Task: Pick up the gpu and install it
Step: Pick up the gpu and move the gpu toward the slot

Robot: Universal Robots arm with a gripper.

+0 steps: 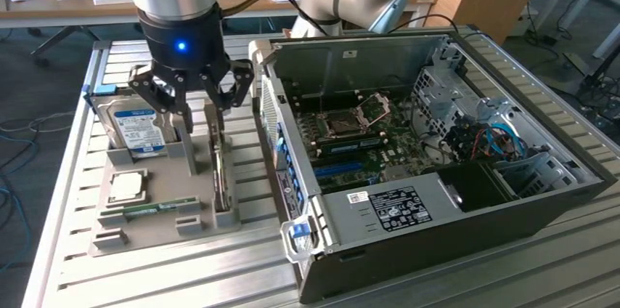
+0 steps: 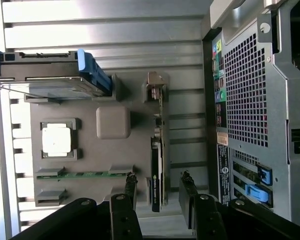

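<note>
The gripper (image 1: 202, 115) hangs above the grey tray (image 1: 165, 232), on the side of the tray nearest the open computer case (image 1: 393, 210). Its jaws stand apart and grasp nothing. In the wrist view the two dark fingers (image 2: 130, 187) sit one on each side of the gpu (image 2: 155, 165), with a gap showing between each finger and the card. The gpu stands on its long edge in a slot along the tray's case-side edge, a thin dark board with a metal bracket at one end, and it has not been lifted out. In the exterior view the same card (image 1: 221, 170) runs lengthwise down that edge of the tray, below the fingertips. A hard drive (image 1: 136, 130) with a blue label stands upright at the tray's far corner on the side away from the case. A square processor chip (image 1: 128, 188) lies flat near the tray's middle on that same side, and a green memory stick (image 1: 155, 210) lies just beside it toward the tray's near end. The tray rests on a slatted metal table (image 1: 145, 279), with the case just beside it.
</note>
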